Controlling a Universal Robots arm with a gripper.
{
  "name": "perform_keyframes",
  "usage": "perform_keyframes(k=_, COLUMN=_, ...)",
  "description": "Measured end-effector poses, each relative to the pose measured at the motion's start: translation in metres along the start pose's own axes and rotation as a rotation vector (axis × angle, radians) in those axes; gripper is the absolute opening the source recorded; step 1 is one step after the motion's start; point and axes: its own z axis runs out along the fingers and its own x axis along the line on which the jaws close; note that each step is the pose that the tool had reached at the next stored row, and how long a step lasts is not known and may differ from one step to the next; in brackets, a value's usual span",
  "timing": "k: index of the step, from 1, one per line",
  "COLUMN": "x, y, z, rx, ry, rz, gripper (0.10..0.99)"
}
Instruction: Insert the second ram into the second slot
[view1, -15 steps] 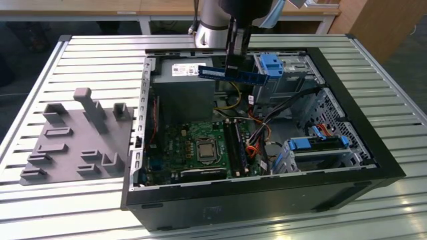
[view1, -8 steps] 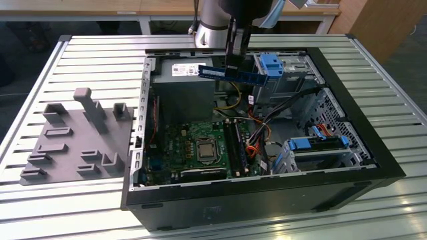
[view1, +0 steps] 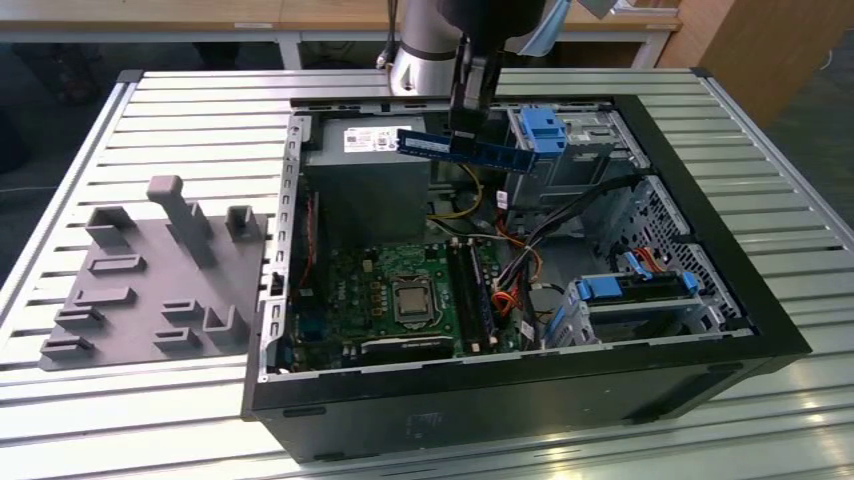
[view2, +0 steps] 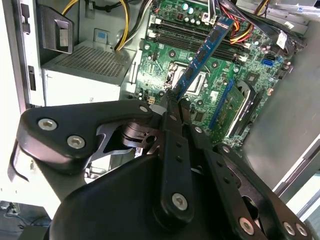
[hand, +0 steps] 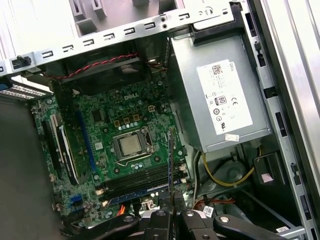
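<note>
Clenched jaws of the gripper (view1: 463, 128) grasp the second ram (view1: 470, 150) by its upper edge, holding it level above the open computer case (view1: 534, 400), near the power supply (view1: 354, 150) and well apart from the motherboard (view1: 387, 290). In the second wrist view the fingers hide part of the stick; in the first wrist view it shows edge-on as a thin line. The dark memory slots (hand: 135, 179) lie beside the processor. Which slot is the second cannot be told.
</note>
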Motion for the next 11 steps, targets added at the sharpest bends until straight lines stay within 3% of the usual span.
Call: perform_keyframes(k=11, x=0.0000, y=0.0000, z=0.0001, rx=0.001, ry=-0.0016, rz=0.039, gripper=0.133)
